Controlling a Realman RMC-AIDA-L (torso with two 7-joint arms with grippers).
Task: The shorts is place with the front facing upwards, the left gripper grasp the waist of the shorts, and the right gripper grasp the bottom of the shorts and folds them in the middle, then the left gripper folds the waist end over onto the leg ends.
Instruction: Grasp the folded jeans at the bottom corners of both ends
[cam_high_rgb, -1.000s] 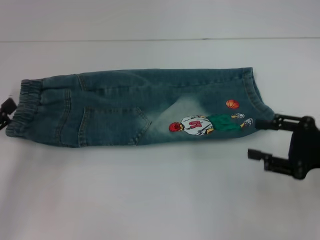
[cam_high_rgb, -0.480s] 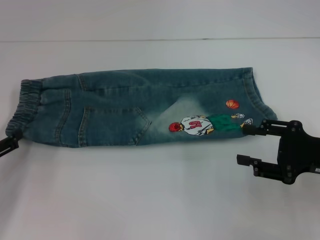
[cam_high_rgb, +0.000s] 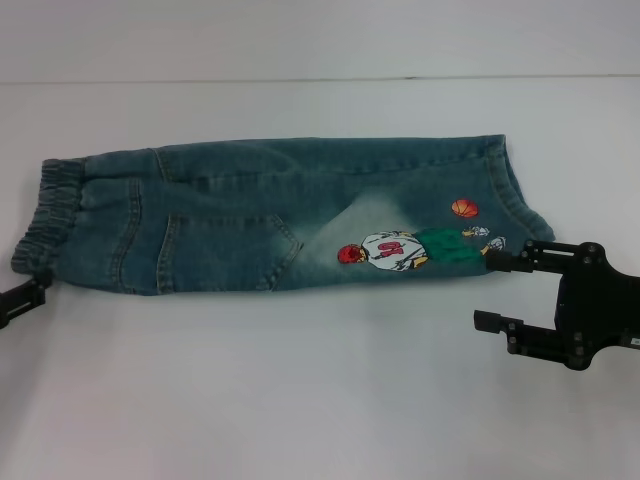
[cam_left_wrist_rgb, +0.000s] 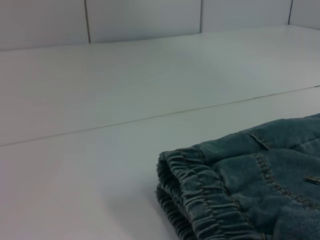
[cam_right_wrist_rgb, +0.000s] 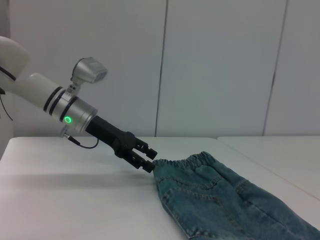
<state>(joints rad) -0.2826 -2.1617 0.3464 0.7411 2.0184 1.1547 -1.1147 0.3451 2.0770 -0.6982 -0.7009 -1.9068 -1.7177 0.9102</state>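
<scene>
- You have the long teal-blue washed denim shorts (cam_high_rgb: 280, 215) lying flat on the white table (cam_high_rgb: 300, 400), already folded lengthwise so one leg lies over the other.
- The narrow ruffled elastic waistband (cam_high_rgb: 48, 215) is at the robot's left end of the garment, and the straight stitched leg hems (cam_high_rgb: 515, 195) are at the robot's right end.
- Your colourful cartoon basketball-player patch (cam_high_rgb: 400, 250) faces up near the hem end, with a small orange ball patch (cam_high_rgb: 464, 208) just above it in the head view and a pale faded area (cam_high_rgb: 370, 215) beside it.
- Your all-black left gripper (cam_high_rgb: 18, 300) sits at the left edge of the head view, just beside the near corner of the waistband.
- In the right wrist view that same left gripper (cam_right_wrist_rgb: 146, 159) has its fingers wide apart, the tips right at the waistband edge (cam_right_wrist_rgb: 175, 162); you cannot tell whether they touch the cloth.
- The left wrist view shows you only the gathered waistband (cam_left_wrist_rgb: 200, 195) close up on the table, layers stacked.
- Your black right gripper (cam_high_rgb: 495, 290) with the silver-grey wrist piece has its jaws spread wide; the far finger (cam_high_rgb: 505, 260) reaches the near corner of the hems by the patch, the near finger (cam_high_rgb: 490, 320) hangs over bare table.
</scene>
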